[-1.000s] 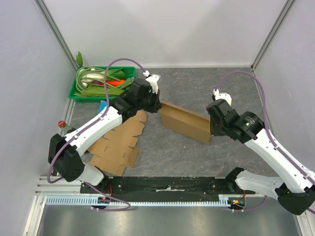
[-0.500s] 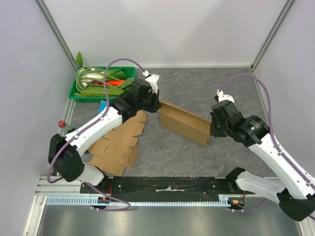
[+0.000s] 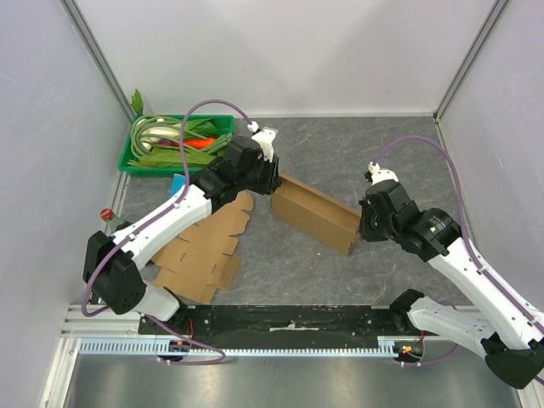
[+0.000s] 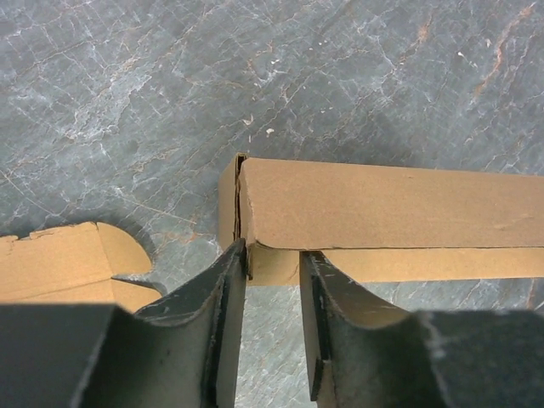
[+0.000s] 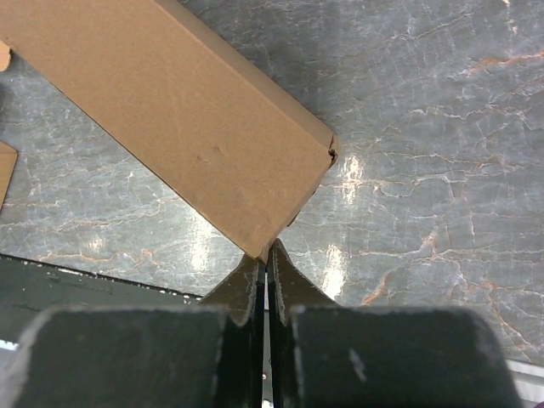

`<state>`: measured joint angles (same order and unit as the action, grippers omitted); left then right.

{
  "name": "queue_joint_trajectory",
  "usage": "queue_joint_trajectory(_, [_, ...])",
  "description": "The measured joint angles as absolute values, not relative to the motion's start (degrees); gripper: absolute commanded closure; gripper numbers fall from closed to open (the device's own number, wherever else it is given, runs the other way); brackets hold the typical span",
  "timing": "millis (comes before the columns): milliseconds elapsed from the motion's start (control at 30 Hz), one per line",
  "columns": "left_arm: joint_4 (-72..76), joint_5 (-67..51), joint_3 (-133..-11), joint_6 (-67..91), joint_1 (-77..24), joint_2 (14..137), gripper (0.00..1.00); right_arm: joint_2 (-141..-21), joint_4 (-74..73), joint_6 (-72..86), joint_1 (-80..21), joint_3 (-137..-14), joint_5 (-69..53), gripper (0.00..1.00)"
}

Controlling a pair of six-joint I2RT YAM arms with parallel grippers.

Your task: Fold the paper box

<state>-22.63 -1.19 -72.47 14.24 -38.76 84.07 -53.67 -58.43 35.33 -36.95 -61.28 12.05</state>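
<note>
The paper box (image 3: 314,214) is a long brown cardboard box held slantwise above the middle of the table. My left gripper (image 3: 274,185) is at its far left end. In the left wrist view the gripper (image 4: 272,253) is narrowly open, its fingertips (image 4: 236,255) against the lower edge of the box (image 4: 382,204) by its end flap. My right gripper (image 3: 360,229) is at the box's near right end. In the right wrist view the gripper (image 5: 266,255) is shut, its tips touching the box's bottom corner (image 5: 259,242); the box (image 5: 170,102) fills the upper left.
A green basket (image 3: 127,157) of vegetables stands at the back left. A flat cardboard blank (image 3: 204,251) lies left of the box, also in the left wrist view (image 4: 59,263). A small blue item (image 3: 178,183) lies by the basket. Walls close in on both sides.
My right gripper has moved left, up against the box's right end, which has shifted slightly left. The left arm has hardly moved.
</note>
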Motion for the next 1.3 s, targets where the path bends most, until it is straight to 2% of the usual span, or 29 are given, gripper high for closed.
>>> queue_joint_trajectory(167, [-22.6,-0.3,-72.4,13.1,-38.7,84.1,0.61,-53.7,-57.6,34.0,-37.0,-61.3,11.3,1.00])
queue_joint_trajectory(333, [-21.8,-0.6,-71.2,11.9,-38.0,84.1,0.82,-53.7,-57.5,32.9,-36.9,-61.3,11.2,1.00])
queue_joint_trajectory(367, [-21.3,-0.6,-70.7,11.6,-37.8,84.2,0.87,-53.7,-57.5,32.8,-37.0,-61.3,11.3,0.98])
queue_joint_trajectory(400, [-20.5,-0.9,-70.4,11.6,-37.6,84.3,0.89,-53.7,-57.5,32.7,-37.0,-61.3,11.3,0.88])
queue_joint_trajectory(500, [-18.4,-1.1,-69.9,11.4,-37.3,84.5,0.93,-53.7,-57.6,32.8,-36.9,-61.3,12.0,0.79])
queue_joint_trajectory(567, [-17.3,-1.1,-69.6,11.4,-37.3,84.8,0.95,-53.7,-57.6,33.2,-36.9,-61.3,12.9,0.74])
queue_joint_trajectory(700, [-16.0,-1.1,-69.1,11.4,-37.2,84.8,0.97,-54.3,-58.6,33.9,-37.0,-61.6,15.5,0.51])
queue_joint_trajectory(767, [-15.7,-1.1,-68.9,11.4,-37.2,84.8,0.97,-54.9,-59.3,34.3,-37.0,-62.0,16.6,0.48])
queue_joint_trajectory(933, [-15.5,-1.2,-68.8,11.4,-37.2,84.8,0.97,-55.3,-60.9,34.5,-37.0,-62.6,18.4,0.49])
queue_joint_trajectory(1100, [-15.2,-1.2,-68.7,11.4,-37.3,84.8,0.97,-55.2,-61.4,34.5,-37.0,-62.6,20.4,0.66])
queue_joint_trajectory(1300, [-15.0,-1.6,-68.6,11.4,-37.3,84.8,0.97,-53.5,-60.2,34.9,-37.0,-60.9,22.5,0.66])
